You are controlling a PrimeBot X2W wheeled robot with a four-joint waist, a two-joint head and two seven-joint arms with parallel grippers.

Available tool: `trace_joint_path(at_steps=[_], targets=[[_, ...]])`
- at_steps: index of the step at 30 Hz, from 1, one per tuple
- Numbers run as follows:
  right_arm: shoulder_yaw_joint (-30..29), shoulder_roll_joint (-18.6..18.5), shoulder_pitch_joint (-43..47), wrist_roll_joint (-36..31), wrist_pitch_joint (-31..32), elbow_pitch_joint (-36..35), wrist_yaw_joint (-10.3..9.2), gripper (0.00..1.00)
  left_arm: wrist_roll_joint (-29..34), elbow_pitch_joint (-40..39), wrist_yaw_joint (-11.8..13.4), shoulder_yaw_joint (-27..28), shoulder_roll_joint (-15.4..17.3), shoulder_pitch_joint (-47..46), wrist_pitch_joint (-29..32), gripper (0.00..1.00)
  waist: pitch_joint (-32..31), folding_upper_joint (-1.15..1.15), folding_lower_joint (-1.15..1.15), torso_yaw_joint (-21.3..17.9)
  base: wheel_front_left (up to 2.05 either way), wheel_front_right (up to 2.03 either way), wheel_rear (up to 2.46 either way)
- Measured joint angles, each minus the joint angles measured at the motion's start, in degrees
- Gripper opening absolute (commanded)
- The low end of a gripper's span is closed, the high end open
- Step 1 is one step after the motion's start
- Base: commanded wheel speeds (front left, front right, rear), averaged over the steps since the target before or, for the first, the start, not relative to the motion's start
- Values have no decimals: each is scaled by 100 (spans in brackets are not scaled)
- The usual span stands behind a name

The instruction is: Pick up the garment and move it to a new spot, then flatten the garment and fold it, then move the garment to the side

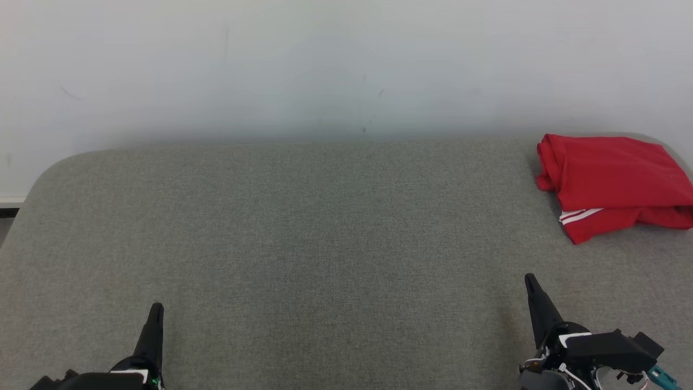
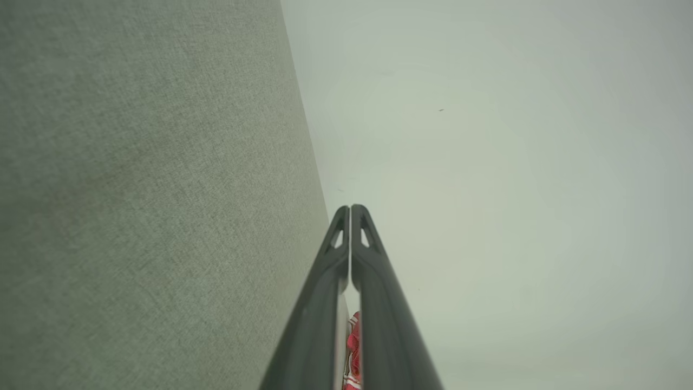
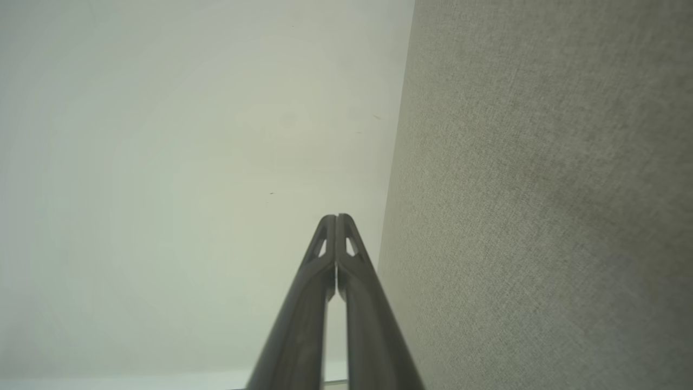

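A folded red garment (image 1: 612, 181) with white stripes lies at the far right corner of the grey fabric table (image 1: 325, 244). A sliver of the garment (image 2: 353, 346) peeks between the fingers in the left wrist view. My left gripper (image 1: 156, 309) hovers above the table at the near left, shut and empty, its tips pressed together (image 2: 350, 208). At the near right my right gripper (image 1: 529, 279) is also shut with nothing in it, the tips meeting (image 3: 336, 218). It sits well short of the garment, nearer to me.
A plain pale wall (image 1: 325, 65) rises right behind the table's far edge. The table's corners are rounded, and the left edge drops off near a white baseboard (image 1: 11, 201).
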Motion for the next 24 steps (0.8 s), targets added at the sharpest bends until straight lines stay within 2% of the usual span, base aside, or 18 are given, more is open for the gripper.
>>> trace_joint_path(at_steps=[13, 24], targets=[[-23, 7, -98, 508, 78, 45, 0, 0, -458, 35, -77, 54, -66, -90, 118, 0, 41, 0, 0, 2, 0, 0, 0], [-26, 7, -104, 520, 79, 46, 0, 0, -467, 38, -86, 55, -69, -93, 123, 0, 42, 0, 0, 2, 0, 0, 0]])
